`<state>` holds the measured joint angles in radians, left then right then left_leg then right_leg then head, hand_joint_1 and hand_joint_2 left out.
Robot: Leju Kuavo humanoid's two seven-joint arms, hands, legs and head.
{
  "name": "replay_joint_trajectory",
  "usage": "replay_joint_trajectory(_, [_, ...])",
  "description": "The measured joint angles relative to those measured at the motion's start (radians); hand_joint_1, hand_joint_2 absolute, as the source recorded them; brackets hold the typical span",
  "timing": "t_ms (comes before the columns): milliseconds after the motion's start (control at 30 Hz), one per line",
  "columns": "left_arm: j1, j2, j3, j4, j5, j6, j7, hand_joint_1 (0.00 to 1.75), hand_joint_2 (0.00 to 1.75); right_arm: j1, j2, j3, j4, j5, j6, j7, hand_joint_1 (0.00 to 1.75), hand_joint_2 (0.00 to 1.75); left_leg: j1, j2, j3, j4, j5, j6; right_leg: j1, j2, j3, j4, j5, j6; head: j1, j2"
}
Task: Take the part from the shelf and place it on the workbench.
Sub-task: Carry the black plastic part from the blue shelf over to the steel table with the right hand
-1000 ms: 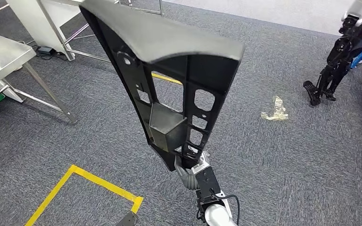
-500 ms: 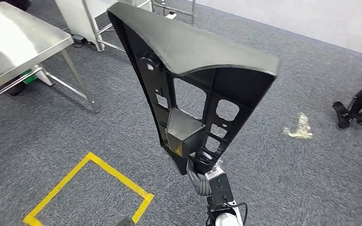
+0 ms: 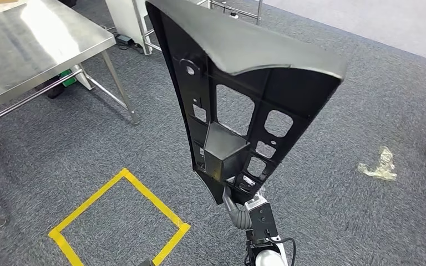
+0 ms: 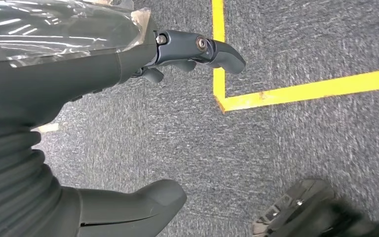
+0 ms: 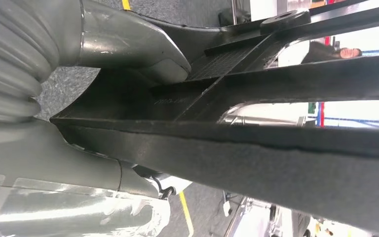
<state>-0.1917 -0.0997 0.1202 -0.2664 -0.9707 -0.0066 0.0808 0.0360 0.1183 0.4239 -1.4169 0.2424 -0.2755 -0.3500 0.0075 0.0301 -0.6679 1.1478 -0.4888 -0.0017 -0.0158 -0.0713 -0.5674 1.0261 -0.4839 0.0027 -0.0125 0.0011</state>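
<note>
while the black part (image 3: 238, 105) is being held upright by its narrow lower end in the right hand (image 3: 238, 206), its wide flared end is being pointed toward twelve o'clock in the head view. in the right wrist view the thumb (image 5: 128, 42) is being pressed against the part, with the part gripped between thumb and fingers. the left hand (image 4: 79, 74) is being carried over grey carpet, fingers (image 4: 207, 49) apart and nothing held. a steel workbench (image 3: 28, 50) is being shown at ten o'clock, yellow floor tape (image 3: 116, 221) at seven o'clock.

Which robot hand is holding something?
The right hand grips the narrow end of the big black plastic part. The left hand holds nothing, hanging over grey carpet.
</note>
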Motion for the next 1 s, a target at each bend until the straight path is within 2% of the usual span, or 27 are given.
replay_joint_trajectory(33, [0.0, 0.004, 0.0, 0.0, -0.004, 0.0, -0.004, 0.0, 1.75, -0.003, 0.002, -0.001, 0.002, 0.002, 0.005, -0.003, 1.75, 1.75, -0.004, 0.019, 0.034, -0.064, 0.02, 0.004, 0.004, -0.008, 0.001, 0.0, -0.002, 0.002, 0.0, 0.0])
replay_joint_trajectory(67, [-0.001, 0.007, 0.0, 0.0, -0.007, 0.0, -0.008, 0.0, 1.75, -0.008, 0.004, -0.002, 0.006, 0.003, 0.01, -0.008, 1.75, 1.75, -0.008, 0.033, 0.056, -0.106, 0.028, 0.009, 0.008, -0.016, 0.001, 0.001, -0.004, 0.006, 0.001, 0.0])
replay_joint_trajectory(100, [0.0, 0.011, 0.001, 0.0, -0.009, 0.0, -0.011, 0.0, 1.75, -0.014, 0.007, -0.003, 0.012, 0.003, 0.015, -0.013, 1.75, 1.75, -0.013, 0.039, 0.063, -0.123, 0.028, 0.013, 0.012, -0.024, 0.002, 0.0, -0.005, 0.009, 0.001, 0.0])
replay_joint_trajectory(167, [0.006, 0.018, 0.005, 0.0, -0.011, 0.0, -0.018, 0.0, 1.75, -0.028, 0.015, -0.003, 0.028, 0.004, 0.023, -0.023, 1.75, 1.75, -0.016, 0.016, 0.063, -0.127, 0.032, 0.023, 0.014, -0.041, 0.005, -0.003, -0.006, 0.019, 0.002, 0.0])
replay_joint_trajectory(200, [0.009, 0.021, 0.008, 0.0, -0.013, 0.0, -0.02, 0.0, 1.75, -0.035, 0.02, -0.003, 0.036, 0.004, 0.026, -0.027, 1.75, 1.75, -0.014, 0.005, 0.066, -0.132, 0.036, 0.029, 0.013, -0.034, 0.004, 0.001, -0.01, 0.024, 0.002, 0.0])
replay_joint_trajectory(233, [0.011, 0.024, 0.012, 0.0, -0.017, 0.003, -0.023, 0.0, 1.75, -0.043, 0.025, -0.003, 0.044, 0.006, 0.03, -0.031, 1.75, 1.75, -0.01, -0.006, 0.069, -0.137, 0.041, 0.035, 0.012, -0.015, -0.004, 0.021, -0.022, 0.026, 0.003, 0.0])
replay_joint_trajectory(300, [0.013, 0.018, 0.014, -0.01, -0.048, 0.026, -0.022, 0.0, 1.75, -0.058, 0.03, -0.004, 0.066, 0.011, 0.038, -0.035, 1.75, 1.75, -0.004, -0.029, 0.072, -0.142, 0.047, 0.044, 0.008, 0.04, -0.052, 0.125, -0.068, 0.025, 0.004, 0.0])
replay_joint_trajectory(333, [0.014, 0.005, 0.012, -0.027, -0.074, 0.035, -0.009, 0.0, 1.75, -0.065, 0.032, -0.005, 0.081, 0.013, 0.043, -0.036, 1.75, 1.75, -0.003, -0.043, 0.071, -0.142, 0.048, 0.047, 0.007, 0.056, -0.088, 0.197, -0.095, 0.023, 0.004, 0.0])
replay_joint_trajectory(367, [0.014, -0.017, 0.007, -0.061, -0.103, 0.031, 0.021, 0.0, 1.75, -0.072, 0.034, -0.007, 0.099, 0.015, 0.048, -0.036, 1.75, 1.75, -0.003, -0.059, 0.07, -0.142, 0.049, 0.048, 0.006, 0.063, -0.12, 0.256, -0.112, 0.024, 0.004, 0.0])
replay_joint_trajectory(400, [0.015, -0.043, 0.002, -0.104, -0.126, 0.012, 0.058, 0.0, 1.75, -0.079, 0.037, -0.009, 0.116, 0.017, 0.051, -0.036, 1.75, 1.75, -0.003, -0.076, 0.069, -0.141, 0.05, 0.049, 0.006, 0.065, -0.138, 0.286, -0.116, 0.028, 0.004, 0.0])
replay_joint_trajectory(433, [0.015, -0.068, -0.004, -0.149, -0.14, -0.013, 0.092, 0.0, 1.75, -0.086, 0.042, -0.01, 0.131, 0.02, 0.054, -0.037, 1.75, 1.75, -0.003, -0.093, 0.069, -0.141, 0.051, 0.049, 0.005, 0.067, -0.136, 0.274, -0.102, 0.035, 0.004, 0.0])
replay_joint_trajectory(467, [0.014, -0.089, -0.011, -0.189, -0.147, -0.035, 0.115, 0.0, 1.75, -0.094, 0.047, -0.011, 0.143, 0.022, 0.056, -0.037, 1.75, 1.75, -0.003, -0.108, 0.07, -0.14, 0.052, 0.048, 0.004, 0.071, -0.114, 0.223, -0.075, 0.043, 0.004, 0.0])
replay_joint_trajectory(533, [0.015, -0.114, -0.018, -0.237, -0.152, -0.038, 0.116, 0.0, 1.75, -0.109, 0.055, -0.011, 0.159, 0.025, 0.056, -0.04, 1.75, 1.75, -0.003, -0.131, 0.072, -0.139, 0.051, 0.042, 0.0, 0.106, -0.045, 0.075, -0.015, 0.055, 0.004, 0.0])
replay_joint_trajectory(567, [0.017, -0.119, -0.019, -0.251, -0.154, -0.029, 0.107, 0.0, 1.75, -0.114, 0.058, -0.011, 0.166, 0.026, 0.057, -0.041, 1.75, 1.75, -0.004, -0.139, 0.07, -0.137, 0.051, 0.037, -0.002, 0.12, -0.021, 0.025, 0.004, 0.053, 0.004, 0.0])
replay_joint_trajectory(600, [0.02, -0.121, -0.019, -0.262, -0.159, -0.018, 0.097, 0.0, 1.75, -0.118, 0.06, -0.011, 0.173, 0.027, 0.058, -0.043, 1.75, 1.75, -0.005, -0.145, 0.067, -0.136, 0.051, 0.032, -0.002, 0.131, -0.01, -0.001, 0.014, 0.049, 0.003, 0.0])
replay_joint_trajectory(667, [0.027, -0.121, -0.019, -0.28, -0.167, -0.002, 0.085, 0.0, 1.75, -0.121, 0.063, -0.014, 0.185, 0.026, 0.059, -0.052, 1.75, 1.75, -0.005, -0.156, 0.061, -0.137, 0.054, 0.022, -0.002, 0.117, -0.009, -0.004, 0.018, 0.035, 0.002, 0.0])
replay_joint_trajectory(700, [0.032, -0.122, -0.019, -0.288, -0.171, 0.003, 0.081, 0.0, 1.75, -0.122, 0.066, -0.015, 0.191, 0.025, 0.059, -0.059, 1.75, 1.75, -0.005, -0.153, 0.057, -0.135, 0.052, 0.018, -0.003, 0.109, -0.008, -0.005, 0.019, 0.03, 0.002, 0.0])
replay_joint_trajectory(767, [0.036, -0.126, -0.019, -0.301, -0.179, 0.011, 0.076, 0.0, 1.75, -0.126, 0.073, -0.016, 0.202, 0.022, 0.061, -0.075, 1.75, 1.75, -0.006, -0.112, 0.034, -0.09, 0.023, 0.01, -0.009, 0.088, -0.006, -0.007, 0.019, 0.014, -0.002, 0.0])
replay_joint_trajectory(833, [0.037, -0.129, -0.019, -0.307, -0.184, 0.02, 0.073, 0.0, 1.75, -0.13, 0.077, -0.016, 0.217, 0.017, 0.066, -0.086, 1.75, 1.75, -0.006, -0.058, -0.024, 0.029, -0.037, 0.002, -0.005, 0.065, -0.005, -0.007, 0.016, 0.002, -0.006, 0.0])
replay_joint_trajectory(867, [0.038, -0.129, -0.019, -0.308, -0.186, 0.025, 0.071, 0.0, 1.75, -0.131, 0.078, -0.016, 0.226, 0.014, 0.071, -0.089, 1.75, 1.75, -0.003, -0.045, -0.058, 0.097, -0.063, -0.001, -0.003, 0.052, -0.005, -0.007, 0.014, 0.0, -0.006, 0.0])
replay_joint_trajectory(900, [0.041, -0.129, -0.018, -0.309, -0.186, 0.03, 0.069, 0.0, 1.75, -0.132, 0.078, -0.016, 0.236, 0.013, 0.075, -0.091, 1.75, 1.75, -0.002, -0.039, -0.082, 0.142, -0.075, -0.003, -0.001, 0.038, -0.005, -0.007, 0.013, -0.001, -0.006, 0.0])
replay_joint_trajectory(933, [0.044, -0.129, -0.018, -0.309, -0.186, 0.033, 0.068, 0.0, 1.75, -0.134, 0.079, -0.015, 0.244, 0.012, 0.078, -0.092, 1.75, 1.75, 0.0, -0.036, -0.087, 0.149, -0.067, -0.004, 0.0, 0.025, -0.005, -0.007, 0.012, -0.002, -0.006, 0.0])
replay_joint_trajectory(967, [0.046, -0.129, -0.018, -0.31, -0.186, 0.036, 0.067, 0.0, 1.75, -0.137, 0.08, -0.015, 0.251, 0.012, 0.08, -0.093, 1.75, 1.75, 0.001, -0.031, -0.072, 0.119, -0.044, -0.004, 0.0, 0.014, -0.004, -0.007, 0.011, -0.003, -0.006, 0.0])
replay_joint_trajectory(1000, [0.047, -0.128, -0.018, -0.312, -0.186, 0.037, 0.067, 0.0, 1.75, -0.141, 0.081, -0.014, 0.256, 0.011, 0.081, -0.094, 1.75, 1.75, 0.001, -0.018, -0.038, 0.051, -0.009, -0.002, 0.001, 0.003, -0.002, -0.007, 0.01, -0.002, -0.006, 0.0])
